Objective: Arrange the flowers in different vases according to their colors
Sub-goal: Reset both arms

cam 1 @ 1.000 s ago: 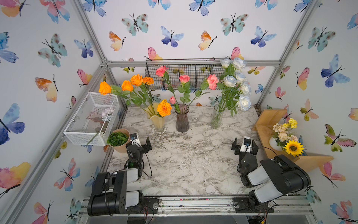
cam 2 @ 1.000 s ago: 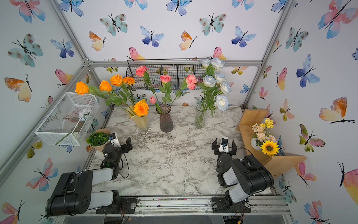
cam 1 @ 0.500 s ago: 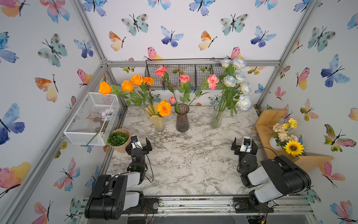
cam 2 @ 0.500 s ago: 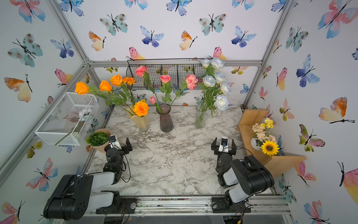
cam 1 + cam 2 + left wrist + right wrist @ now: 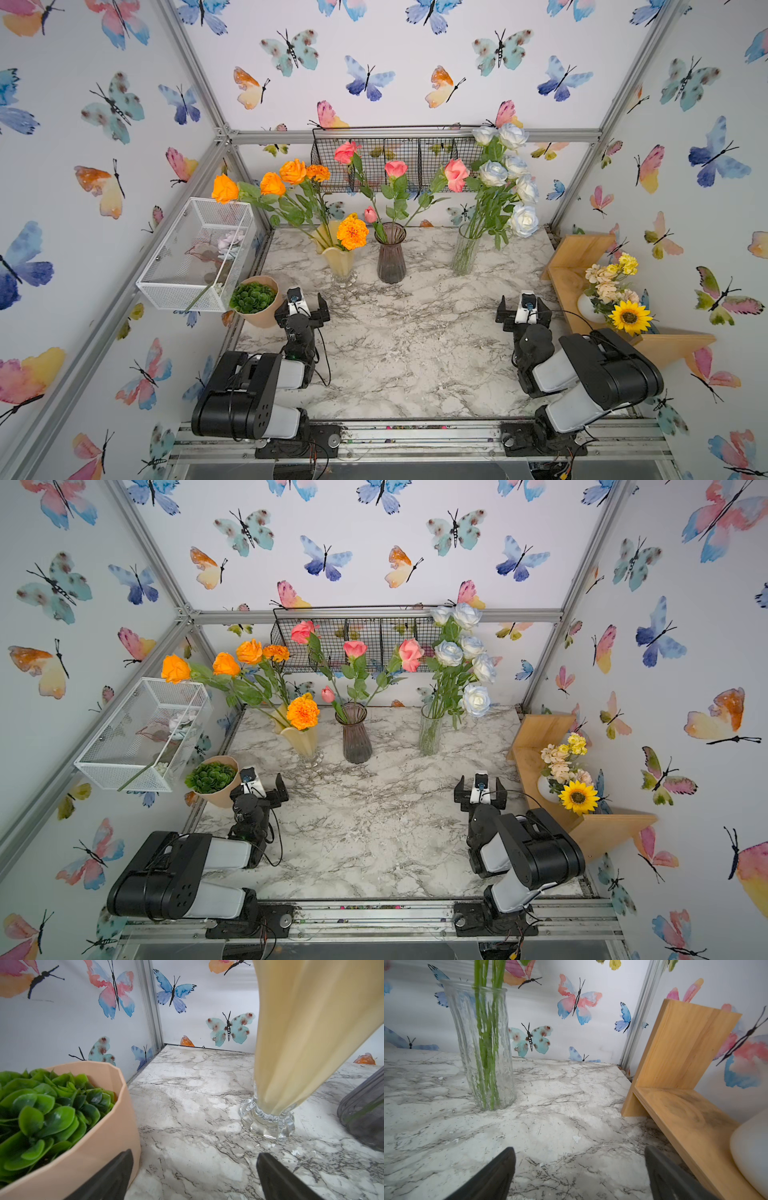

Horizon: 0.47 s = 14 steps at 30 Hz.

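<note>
Tilts the left gripper slightly, facing mostly back, low over the worktop beside the tan pot; leaves the right gripper unmoved. Keeps both pairs of fingers wide apart, holding nothing. Shows orange flowers in the cream vase, pink flowers in the purple vase, white-blue roses in the clear vase. Reads as sorted, arms parking. Cannot tell whether the pale bloom in the white mesh basket counts.
</note>
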Tool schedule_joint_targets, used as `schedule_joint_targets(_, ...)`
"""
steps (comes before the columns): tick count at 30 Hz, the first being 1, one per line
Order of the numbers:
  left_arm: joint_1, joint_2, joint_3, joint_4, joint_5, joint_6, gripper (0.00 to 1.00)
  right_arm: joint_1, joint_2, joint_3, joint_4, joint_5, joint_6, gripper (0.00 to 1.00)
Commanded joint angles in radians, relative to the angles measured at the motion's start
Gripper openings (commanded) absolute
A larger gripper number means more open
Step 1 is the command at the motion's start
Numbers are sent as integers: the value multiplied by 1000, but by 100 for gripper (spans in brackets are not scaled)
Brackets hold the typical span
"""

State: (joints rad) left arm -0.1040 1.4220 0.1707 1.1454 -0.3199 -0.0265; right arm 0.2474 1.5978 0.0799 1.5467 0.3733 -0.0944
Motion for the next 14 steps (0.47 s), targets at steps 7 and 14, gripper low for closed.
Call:
schedule_joint_targets(7, 9, -12, 17, -26, 22, 0, 99, -3, -10, 11, -17, -28, 14, 99)
schedule_joint_targets(14, 10, -15, 13, -21, 23, -2, 99, -3, -10, 1, 1, -27, 14, 99)
